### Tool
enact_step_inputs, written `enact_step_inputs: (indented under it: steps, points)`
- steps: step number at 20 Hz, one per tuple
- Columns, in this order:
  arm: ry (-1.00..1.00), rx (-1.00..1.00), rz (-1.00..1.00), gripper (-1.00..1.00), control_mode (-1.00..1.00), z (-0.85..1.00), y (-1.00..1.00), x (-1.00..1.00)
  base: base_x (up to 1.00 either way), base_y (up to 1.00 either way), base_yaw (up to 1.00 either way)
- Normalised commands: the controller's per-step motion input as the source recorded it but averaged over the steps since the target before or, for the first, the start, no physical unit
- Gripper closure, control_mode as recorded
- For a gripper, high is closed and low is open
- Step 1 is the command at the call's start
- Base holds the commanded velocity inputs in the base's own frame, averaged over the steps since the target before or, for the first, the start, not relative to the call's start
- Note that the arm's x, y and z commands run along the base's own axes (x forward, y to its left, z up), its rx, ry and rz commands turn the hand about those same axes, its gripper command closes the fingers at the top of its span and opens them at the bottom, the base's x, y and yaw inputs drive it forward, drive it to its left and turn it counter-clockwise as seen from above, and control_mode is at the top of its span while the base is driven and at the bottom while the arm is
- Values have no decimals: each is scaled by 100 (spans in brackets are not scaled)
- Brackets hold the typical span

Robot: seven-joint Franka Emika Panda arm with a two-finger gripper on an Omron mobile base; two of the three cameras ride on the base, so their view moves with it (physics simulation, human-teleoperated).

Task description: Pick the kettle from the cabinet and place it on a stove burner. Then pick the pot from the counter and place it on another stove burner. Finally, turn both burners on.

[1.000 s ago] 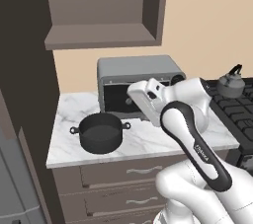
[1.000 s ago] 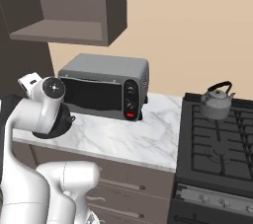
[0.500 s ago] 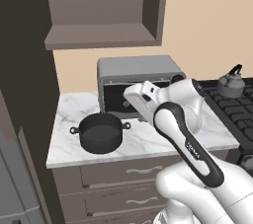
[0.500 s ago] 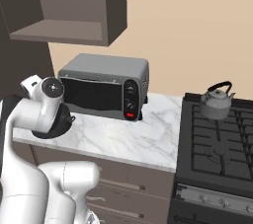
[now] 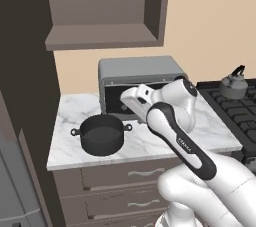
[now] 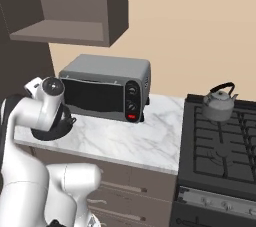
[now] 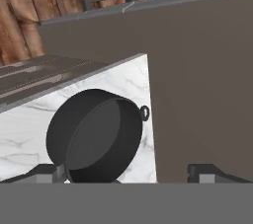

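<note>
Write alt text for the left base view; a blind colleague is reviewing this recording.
A white robot arm reaches its open end effector toward a wide dark pot sitting on a white marble counter, in front of a grey toaster oven. To the right, a small grey kettle already stands on a black stove burner; an open brown wall cabinet hangs above.

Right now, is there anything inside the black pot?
Empty. The pot sits upright on the counter, and the hand view shows its bare dark bottom.
</note>
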Motion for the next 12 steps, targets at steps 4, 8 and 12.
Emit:
enact_step_inputs:
  steps: [4,8,12]
  points:
    - [6,-4,0,-100,-100,-16,5,22,0,0,0]
    - [4,-2,0,-100,-100,-11,2,22,0,0,0]
    - [6,-4,0,-100,-100,-17,7,25,0,0,0]
